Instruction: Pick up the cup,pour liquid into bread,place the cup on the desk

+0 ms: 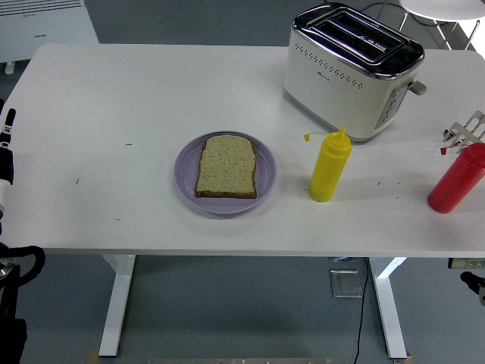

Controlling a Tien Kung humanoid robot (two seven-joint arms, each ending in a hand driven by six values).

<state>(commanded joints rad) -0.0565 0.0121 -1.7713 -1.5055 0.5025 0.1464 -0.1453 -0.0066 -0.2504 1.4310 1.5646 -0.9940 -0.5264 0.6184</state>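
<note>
Nothing is grasped now; the right hand has let go of the red bottle. The left arm (4,163) rests at the table's nine o'clock edge, its fingers hidden, so I cannot tell their state; the right hand is out of view. The slice of brown bread (226,166) lies on the round lilac plate (186,168) near the centre. At its three o'clock stands the yellow squeeze bottle (330,167), the red squeeze bottle (457,179) further right, and the white toaster (351,70) at one o'clock. No cup shows; the next move probably means drawing the right hand further back.
</note>
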